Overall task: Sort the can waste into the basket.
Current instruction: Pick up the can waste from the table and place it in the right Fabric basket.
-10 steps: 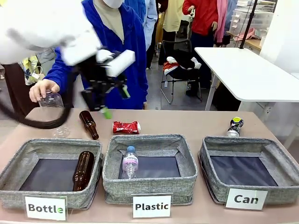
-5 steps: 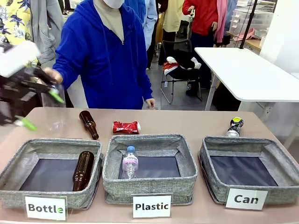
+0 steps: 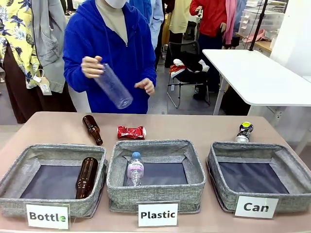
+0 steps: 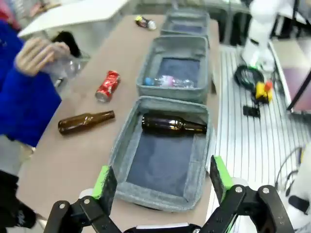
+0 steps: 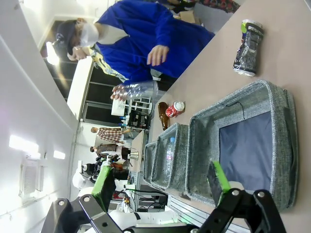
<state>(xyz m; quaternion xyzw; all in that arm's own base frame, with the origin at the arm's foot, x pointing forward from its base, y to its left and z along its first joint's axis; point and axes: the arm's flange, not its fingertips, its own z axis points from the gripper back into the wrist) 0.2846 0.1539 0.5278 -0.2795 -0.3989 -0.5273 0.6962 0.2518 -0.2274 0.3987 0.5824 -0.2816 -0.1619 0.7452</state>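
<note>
The red can (image 3: 131,132) lies on its side on the table behind the middle basket. Behind the right basket's far rim the black can (image 3: 244,131) also lies on the table. That grey basket (image 3: 228,194) carries the "Can" sign and holds nothing. My left gripper (image 4: 161,177) is open with nothing in it, high up to the left of the "Bottle" basket (image 4: 124,145), far from the red can (image 4: 107,86) and the black can (image 4: 145,22). Off to the right of the "Can" basket (image 5: 238,104) my right gripper (image 5: 161,182) hangs open, with the black can (image 5: 248,47) beyond it.
The person holds a clear plastic bottle (image 3: 113,87) at chest height over the far edge. A brown bottle (image 3: 92,129) lies on the table, another (image 3: 86,177) in the "Bottle" basket. A plastic bottle (image 3: 135,169) lies in the "Plastic" basket.
My left arm swung off to the left and out of the front view. The person raised the clear bottle from the table's left corner to chest height.
</note>
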